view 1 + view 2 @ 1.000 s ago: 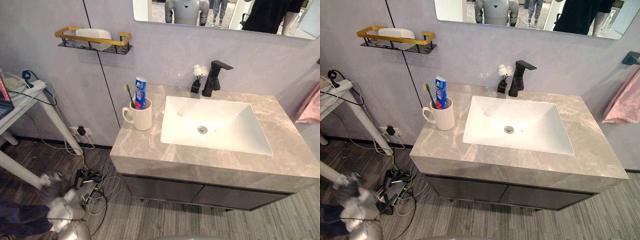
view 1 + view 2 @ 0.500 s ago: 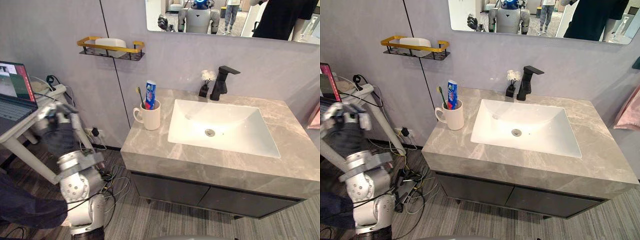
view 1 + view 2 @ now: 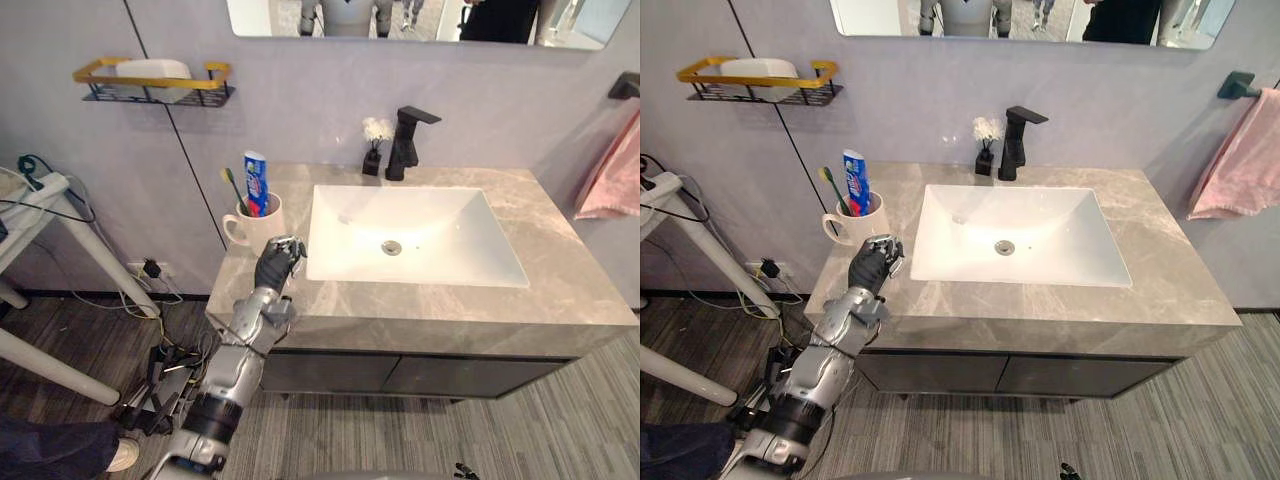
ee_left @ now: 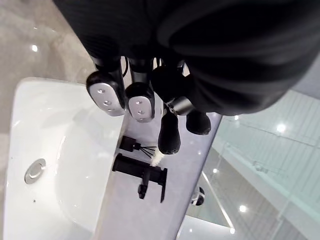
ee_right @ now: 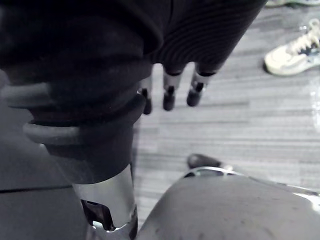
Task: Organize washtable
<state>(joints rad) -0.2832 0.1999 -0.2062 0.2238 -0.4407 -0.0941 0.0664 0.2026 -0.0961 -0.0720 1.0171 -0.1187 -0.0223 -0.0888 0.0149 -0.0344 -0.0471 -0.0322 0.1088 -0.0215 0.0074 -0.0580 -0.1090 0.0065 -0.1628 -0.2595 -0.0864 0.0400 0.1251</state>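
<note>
A white mug (image 3: 255,222) holding a toothpaste tube (image 3: 256,183) and a toothbrush (image 3: 231,187) stands at the left end of the grey marble washtable (image 3: 560,270). My left hand (image 3: 278,262) hovers over the counter just in front of the mug, beside the white basin (image 3: 410,235); its fingers (image 4: 140,100) are curled and hold nothing. At the back rim stand a black faucet (image 3: 407,140) and a small dark vase of white flowers (image 3: 374,140). My right hand (image 5: 170,95) hangs low over the floor with its fingers relaxed and empty.
A gold-rimmed wall shelf (image 3: 150,78) carries a white dish at the upper left. A pink towel (image 3: 610,170) hangs at the right wall. A white stand (image 3: 60,230) and floor cables (image 3: 170,370) lie left of the cabinet. A person's shoe (image 5: 292,55) is nearby.
The camera has shifted. My left arm has swung up from low at the left to the counter in front of the mug.
</note>
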